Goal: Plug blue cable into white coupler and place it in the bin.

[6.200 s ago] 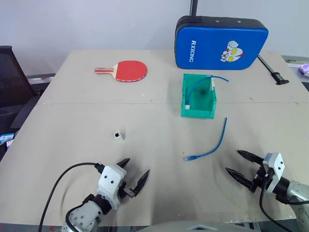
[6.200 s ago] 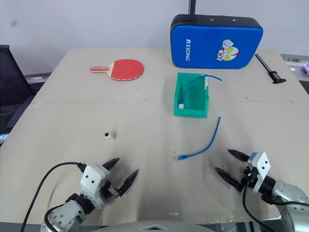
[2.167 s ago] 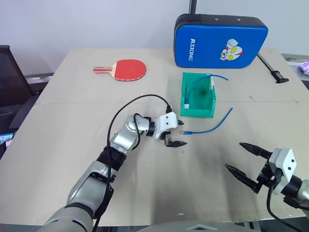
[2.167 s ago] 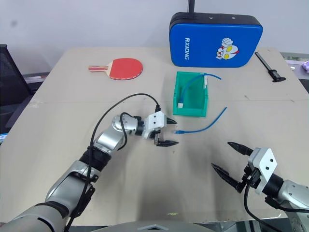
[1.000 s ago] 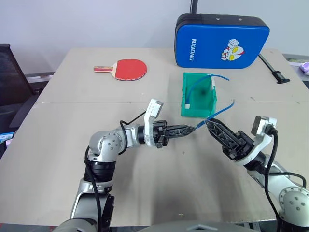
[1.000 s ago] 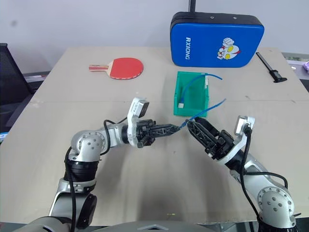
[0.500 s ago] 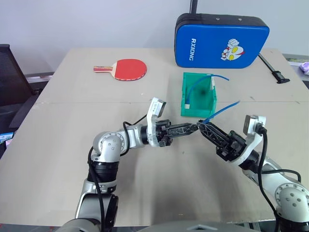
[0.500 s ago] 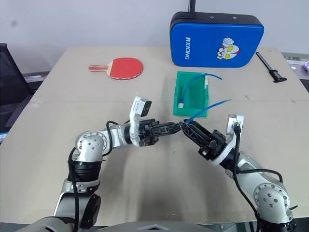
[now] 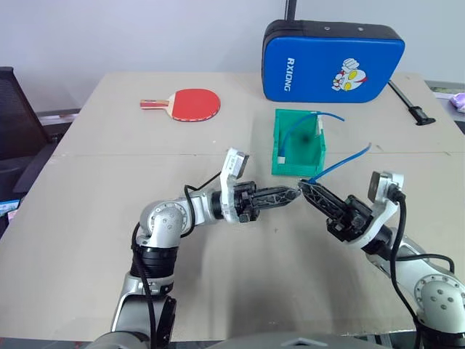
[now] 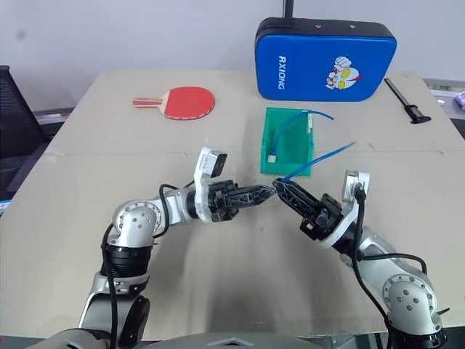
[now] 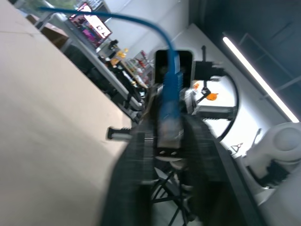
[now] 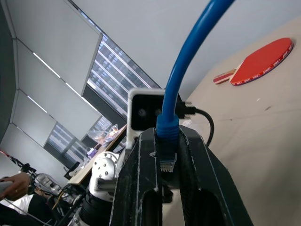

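- Head views: the left gripper [image 9: 294,194] and the right gripper [image 9: 305,185] are being held tip to tip above the table [image 9: 109,218], just in front of the bin [image 9: 298,145]. The blue cable [image 9: 340,161] is being grasped near its plug end by the clenched right fingers, its free length arching up and away toward the robot's right. The left fingers are clenched, and the white coupler cannot be made out between them. A second blue cable [image 9: 301,122] is lying bent in the bin. A red paddle [image 9: 190,105] and a blue padded case [image 9: 333,62] are lying well apart at the far side.
- Left wrist view: the blue cable's plug boot [image 11: 169,113] is being seen between two dark fingers [image 11: 136,160]; the picture is too blurred for more.
- Right wrist view: the clear plug [image 12: 166,162] is being pinched between the right fingers [image 12: 143,179], with the cable [image 12: 188,61] curving upward and the left gripper's white housing [image 12: 146,110] just beyond.
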Controlling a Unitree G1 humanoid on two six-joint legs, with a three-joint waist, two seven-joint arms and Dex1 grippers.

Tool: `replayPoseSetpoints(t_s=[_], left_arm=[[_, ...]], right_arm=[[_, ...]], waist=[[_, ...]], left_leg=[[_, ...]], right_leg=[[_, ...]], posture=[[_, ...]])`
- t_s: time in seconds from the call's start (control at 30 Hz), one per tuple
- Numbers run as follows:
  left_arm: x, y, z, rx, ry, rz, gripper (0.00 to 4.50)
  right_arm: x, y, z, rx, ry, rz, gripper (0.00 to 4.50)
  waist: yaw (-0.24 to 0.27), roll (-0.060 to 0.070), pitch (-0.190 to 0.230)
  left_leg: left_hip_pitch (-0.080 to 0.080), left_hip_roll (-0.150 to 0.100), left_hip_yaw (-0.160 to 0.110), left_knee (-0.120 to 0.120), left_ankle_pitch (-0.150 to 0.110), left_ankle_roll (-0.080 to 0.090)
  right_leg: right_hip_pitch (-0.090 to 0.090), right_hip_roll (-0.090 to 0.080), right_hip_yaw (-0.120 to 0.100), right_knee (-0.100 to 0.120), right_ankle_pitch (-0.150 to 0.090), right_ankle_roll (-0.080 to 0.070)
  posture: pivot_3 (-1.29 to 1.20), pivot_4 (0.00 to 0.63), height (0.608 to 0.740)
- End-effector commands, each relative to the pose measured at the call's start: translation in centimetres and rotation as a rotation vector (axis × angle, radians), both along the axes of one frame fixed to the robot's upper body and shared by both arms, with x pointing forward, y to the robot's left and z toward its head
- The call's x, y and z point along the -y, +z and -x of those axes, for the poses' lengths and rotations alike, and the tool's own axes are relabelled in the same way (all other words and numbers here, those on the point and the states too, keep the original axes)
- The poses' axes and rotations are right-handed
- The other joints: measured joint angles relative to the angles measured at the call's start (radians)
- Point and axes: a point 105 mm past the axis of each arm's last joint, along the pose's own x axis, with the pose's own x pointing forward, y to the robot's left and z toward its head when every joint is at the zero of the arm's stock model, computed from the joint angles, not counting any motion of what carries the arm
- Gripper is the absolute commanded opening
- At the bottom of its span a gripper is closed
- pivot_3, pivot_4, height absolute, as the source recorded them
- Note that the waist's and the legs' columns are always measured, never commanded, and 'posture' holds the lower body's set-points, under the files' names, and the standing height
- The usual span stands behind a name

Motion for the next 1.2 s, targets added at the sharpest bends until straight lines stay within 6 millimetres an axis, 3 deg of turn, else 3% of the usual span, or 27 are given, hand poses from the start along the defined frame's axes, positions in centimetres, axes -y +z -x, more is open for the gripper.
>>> replayPoseSetpoints(t_s=[0.03,0.17,0.3,0.5,0.67,0.8,1.0,1.2], left_arm=[[-0.1,1.1,0.5,0.055,0.004,0.034,3.01],[-0.7,1.8,1.4,0.147,0.038,0.020,3.01],[-0.8,3.1,2.3,0.366,0.115,-0.048,3.01],[-0.8,5.5,0.8,0.714,0.431,-0.210,3.01],[-5.7,6.7,-0.7,0.822,0.901,-0.380,3.01],[-9.7,4.6,0.2,0.838,1.221,-0.557,3.01],[-13.5,0.2,3.8,0.780,1.471,-0.809,3.01],[-16.9,-4.5,5.9,0.488,1.726,-0.944,3.01]], right_arm=[[0.3,1.5,-0.2,0.059,-0.019,-0.039,0.00],[1.4,2.0,-1.5,0.095,-0.096,-0.049,0.00],[2.6,2.1,-2.8,0.109,-0.165,-0.039,0.00],[3.9,1.7,-4.6,0.110,-0.236,-0.030,0.00],[4.4,1.2,-5.3,0.113,-0.233,0.017,0.00],[4.4,1.1,-5.8,0.129,-0.207,0.045,0.00],[3.5,1.4,-6.6,0.149,-0.145,0.067,0.00],[3.1,1.0,-6.6,0.150,-0.109,0.097,0.00]], waist=[[0.000,0.000,0.000],[-0.003,0.000,0.000],[0.002,0.000,0.000],[0.002,0.000,0.000],[-0.006,0.001,0.000],[-0.011,0.001,0.000],[-0.002,0.000,0.001],[0.006,0.000,0.001]], left_leg=[[0.000,0.000,0.000,0.000,0.000,0.000],[0.000,0.000,0.000,0.000,0.000,0.000],[0.000,0.001,0.000,-0.001,0.000,0.000],[-0.001,0.000,0.001,-0.001,0.000,0.000],[0.000,0.001,0.001,-0.003,0.000,0.000],[0.000,0.002,0.001,-0.004,0.000,0.000],[-0.001,0.002,0.000,-0.005,0.000,0.000],[-0.002,0.001,0.001,-0.004,0.000,0.000]], right_leg=[[0.000,0.000,0.000,0.000,0.000,0.000],[0.000,0.000,0.000,0.000,0.000,0.000],[0.000,0.000,0.002,-0.001,0.000,0.000],[0.000,-0.001,0.004,-0.002,0.000,0.000],[0.000,0.000,0.005,-0.002,0.000,0.000],[-0.001,-0.001,0.004,-0.003,0.000,0.000],[-0.001,-0.007,0.004,-0.005,0.000,0.000],[-0.001,-0.010,0.003,-0.006,-0.002,-0.004]], posture=[[0.00,0.150,0.740],[0.00,0.150,0.740],[0.00,0.150,0.740],[0.00,0.150,0.740],[0.00,0.150,0.740],[0.00,0.150,0.740],[0.00,0.150,0.740],[0.00,0.150,0.740]])
